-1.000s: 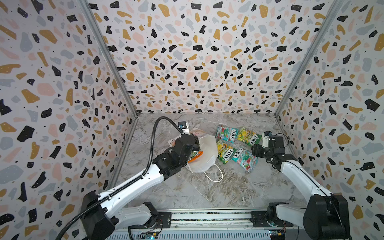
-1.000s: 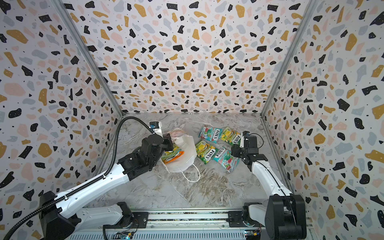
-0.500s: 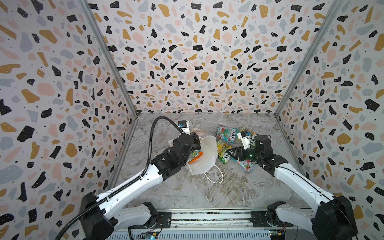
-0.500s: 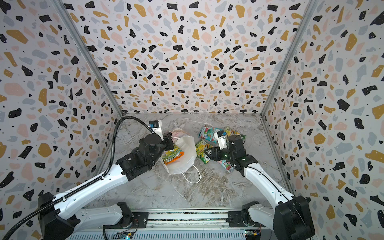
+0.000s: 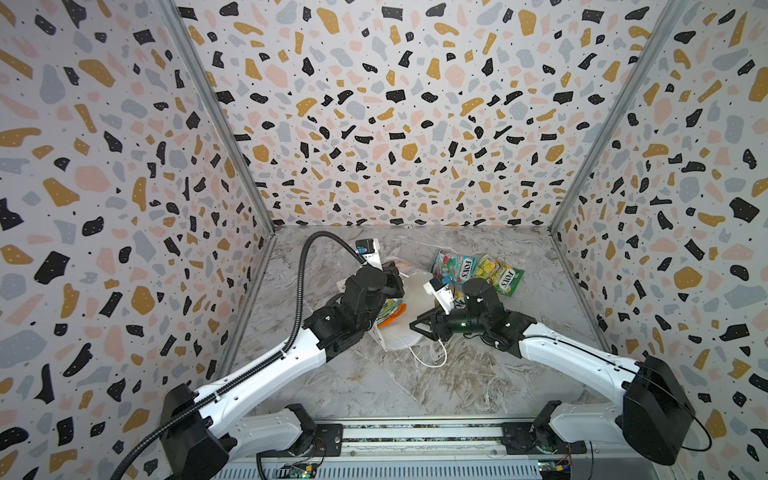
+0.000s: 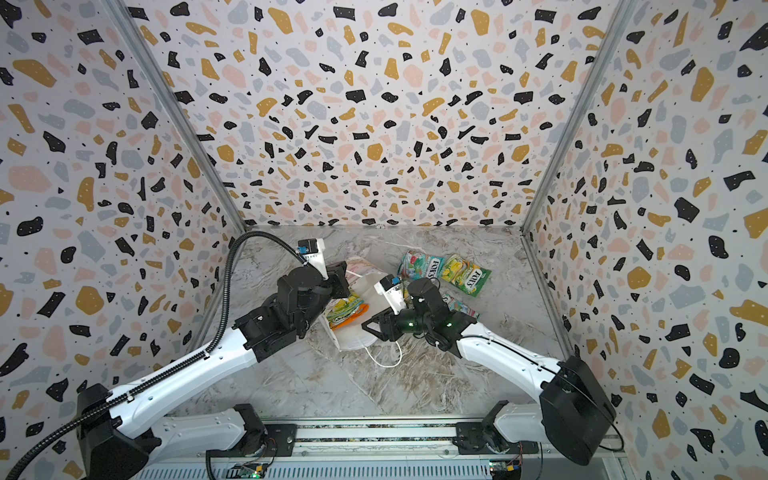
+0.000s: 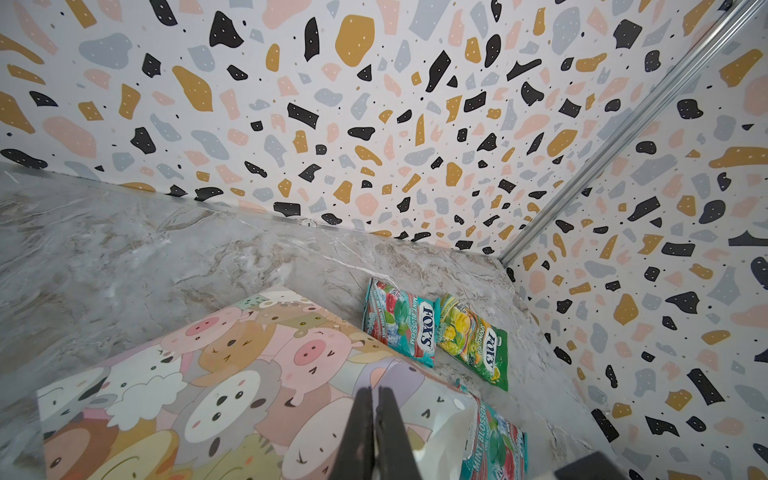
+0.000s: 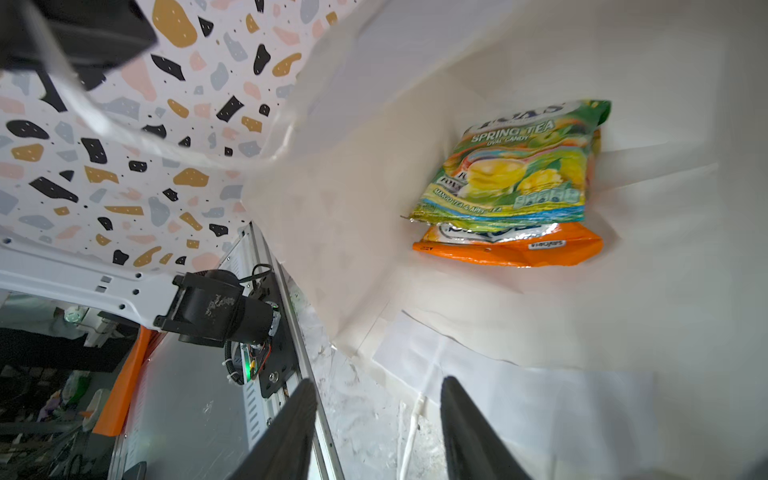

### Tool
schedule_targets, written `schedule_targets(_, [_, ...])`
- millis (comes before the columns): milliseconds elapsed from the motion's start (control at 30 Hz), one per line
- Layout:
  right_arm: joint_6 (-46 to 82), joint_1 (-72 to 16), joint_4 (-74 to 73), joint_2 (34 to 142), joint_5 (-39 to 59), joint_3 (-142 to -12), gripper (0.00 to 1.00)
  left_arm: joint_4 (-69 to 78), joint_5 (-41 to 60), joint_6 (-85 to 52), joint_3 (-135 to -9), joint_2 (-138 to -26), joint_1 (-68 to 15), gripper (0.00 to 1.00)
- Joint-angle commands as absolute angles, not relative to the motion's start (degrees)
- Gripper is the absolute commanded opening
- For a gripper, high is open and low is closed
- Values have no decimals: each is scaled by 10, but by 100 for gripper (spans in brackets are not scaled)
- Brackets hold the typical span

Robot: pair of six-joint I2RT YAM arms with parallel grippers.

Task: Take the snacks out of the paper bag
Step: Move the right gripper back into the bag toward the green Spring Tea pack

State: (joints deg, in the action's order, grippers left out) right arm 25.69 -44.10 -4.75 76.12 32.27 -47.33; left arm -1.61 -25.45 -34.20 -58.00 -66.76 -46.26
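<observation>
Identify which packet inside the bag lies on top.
The green-yellow Spring Tea packet; it overlaps the orange packet beneath it inside the paper bag.

The orange packet (image 8: 509, 249) lies mostly hidden under 1 green packet (image 8: 519, 166).

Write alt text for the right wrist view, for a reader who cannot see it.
A green-yellow candy packet lies on an orange packet inside the paper bag, whose inside is plain white. The right gripper, jaws apart and empty, points toward the bag's mouth.
</observation>
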Motion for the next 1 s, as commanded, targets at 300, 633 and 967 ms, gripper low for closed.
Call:
schedule_targets(300, [315, -471, -54, 914, 227, -580, 45, 16, -251, -349, -593, -667, -462, 0])
schedule_targets(633, [393, -469, -44, 989, 152, -641, 45, 5, -248, -342, -600, -668, -462, 0])
schedule_targets(967, [410, -466, -25, 1033, 130, -679, 48, 0, -247, -341, -598, -664, -462, 0])
